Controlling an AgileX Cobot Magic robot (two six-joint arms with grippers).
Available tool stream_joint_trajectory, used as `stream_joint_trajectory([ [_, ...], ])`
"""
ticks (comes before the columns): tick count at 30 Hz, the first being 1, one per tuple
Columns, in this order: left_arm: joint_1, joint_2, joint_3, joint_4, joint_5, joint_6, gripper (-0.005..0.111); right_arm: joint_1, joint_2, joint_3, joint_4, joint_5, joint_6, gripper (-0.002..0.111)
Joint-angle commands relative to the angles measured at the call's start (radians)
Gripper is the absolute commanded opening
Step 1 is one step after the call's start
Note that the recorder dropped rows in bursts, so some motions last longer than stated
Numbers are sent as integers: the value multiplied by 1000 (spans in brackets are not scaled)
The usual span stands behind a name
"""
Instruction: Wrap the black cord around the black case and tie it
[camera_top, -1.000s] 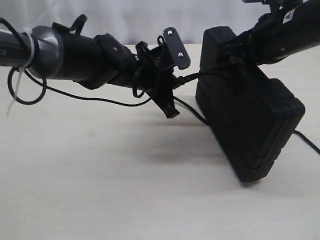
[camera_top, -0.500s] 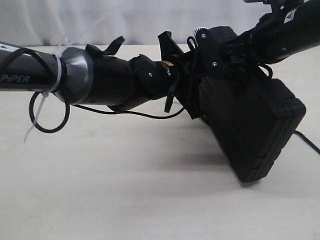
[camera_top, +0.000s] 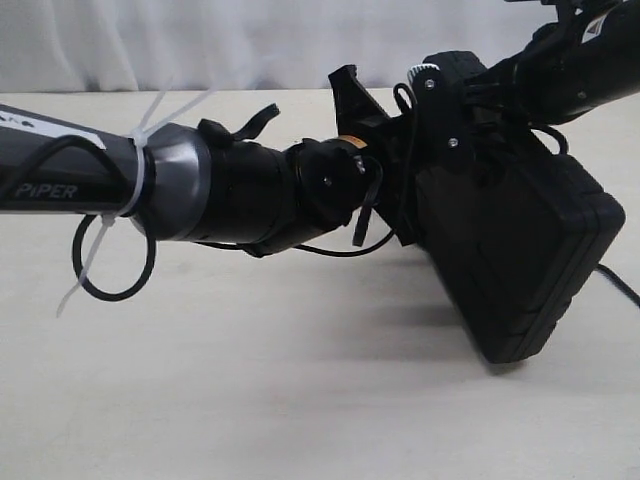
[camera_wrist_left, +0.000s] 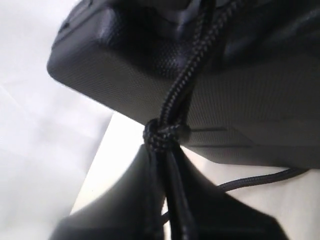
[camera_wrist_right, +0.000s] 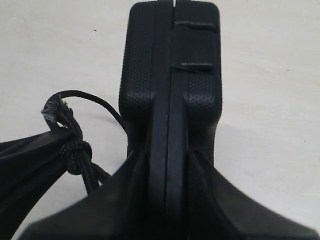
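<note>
The black case (camera_top: 510, 250) hangs tilted above the table, one lower corner close to the surface. My right gripper (camera_top: 482, 85) is shut on its upper edge; in the right wrist view the case (camera_wrist_right: 170, 90) sits edge-on between the fingers of the right gripper (camera_wrist_right: 170, 167). My left gripper (camera_top: 400, 140) is just clear of the case's left face. It is shut on the black cord (camera_wrist_left: 172, 100), whose knot (camera_wrist_left: 162, 135) sits just past the fingertips of the left gripper (camera_wrist_left: 167, 160). The cord runs up over the case (camera_wrist_left: 240, 105). Its knot (camera_wrist_right: 77, 150) and frayed end (camera_wrist_right: 52, 111) show beside the case.
The beige table (camera_top: 250, 390) lies under both arms. Slack cord (camera_top: 335, 252) droops below the left wrist, and another stretch (camera_top: 615, 282) trails off behind the case to the right. A glossy arm cable with white zip ties (camera_top: 110, 265) loops under the left arm.
My left arm has pushed right and turned its wrist, raising the cord beside the case. The case has shifted slightly right in the right gripper.
</note>
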Motion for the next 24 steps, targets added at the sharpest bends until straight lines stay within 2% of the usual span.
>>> stream_joint_trajectory([
  [1, -48, -13, -13, 21, -38, 18, 0, 17, -8, -6, 39, -59, -3, 4],
  [5, -72, -13, -13, -16, -85, 30, 0, 17, -8, -6, 39, -59, -3, 4],
  [13, -131, -13, -13, 5, -93, 30, 0, 17, -8, -6, 64, -57, -5, 4],
  [24, -136, -13, -13, 3, -118, 26, 0, 17, -8, -6, 64, -55, -21, 4],
])
